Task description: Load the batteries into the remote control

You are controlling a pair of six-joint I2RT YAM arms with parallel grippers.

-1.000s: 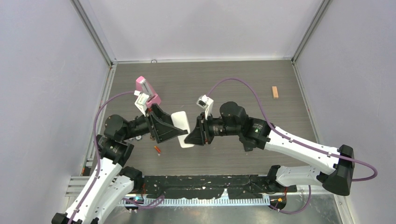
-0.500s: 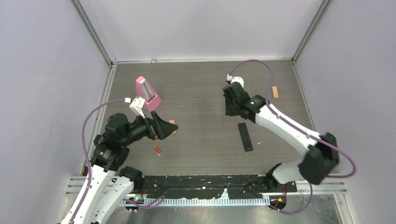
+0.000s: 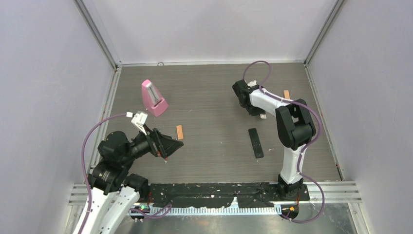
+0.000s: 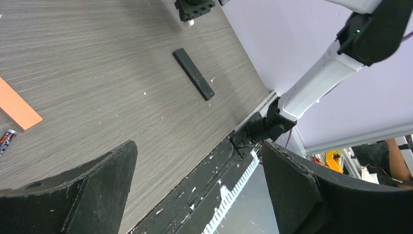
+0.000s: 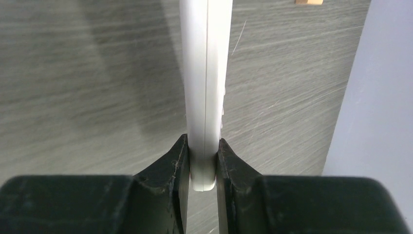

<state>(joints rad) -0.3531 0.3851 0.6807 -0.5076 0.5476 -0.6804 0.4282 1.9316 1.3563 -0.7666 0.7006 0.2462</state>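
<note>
Between the right gripper (image 5: pixel 202 155) jaws, white remote (image 5: pixel 204 73) clamped edge-on over table (image 5: pixel 97 73). Left gripper (image 4: pixel 197 156) wide, holding nothing; battery (image 4: pixel 6 140) on table just beyond one finger, beside tan block (image 4: pixel 17 105).

The grey wood-grain table (image 3: pixel 209 92) carries a pink wedge (image 3: pixel 154 97) at far left, a tan block (image 3: pixel 179 132) nearer, a battery (image 4: pixel 6 140) just beside that block, a black remote (image 3: pixel 255 142) right of middle, and another block (image 3: pixel 287 94) at far right.
</note>
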